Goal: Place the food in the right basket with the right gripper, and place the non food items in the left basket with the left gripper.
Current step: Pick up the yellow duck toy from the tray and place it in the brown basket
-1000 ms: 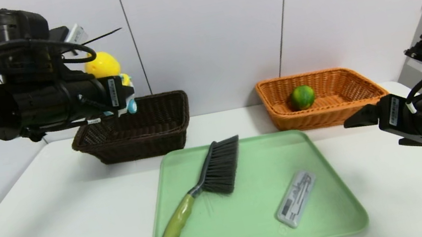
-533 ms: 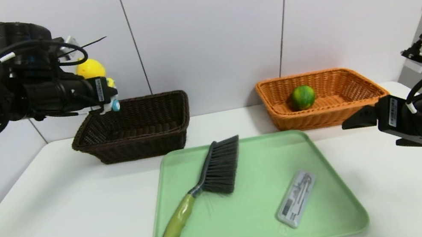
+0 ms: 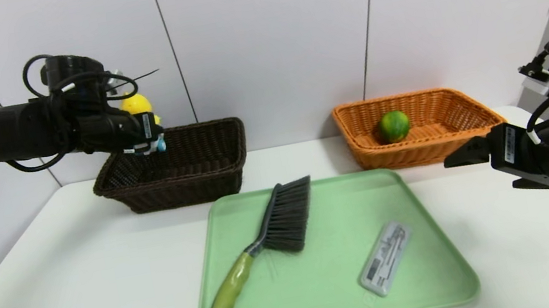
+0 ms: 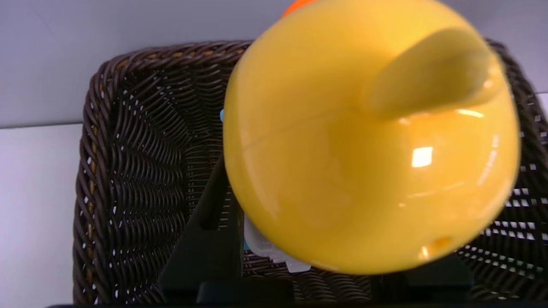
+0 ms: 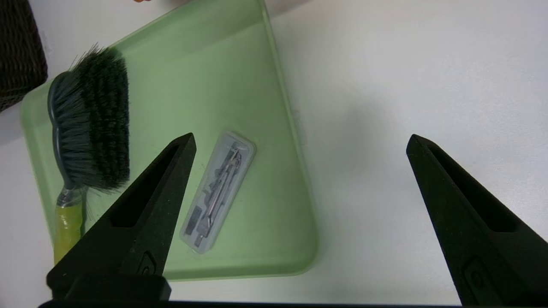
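The left basket, dark brown wicker, sits on the white table at about eleven o'clock from the green tray; the right basket, orange-tan, sits at one o'clock and holds the lime. On the tray lie the brush at nine o'clock and the grey case at four o'clock. The left gripper hangs above the left basket's far left corner, pinching the yellow toy. The right gripper hovers spread wide near the tray's three o'clock edge.
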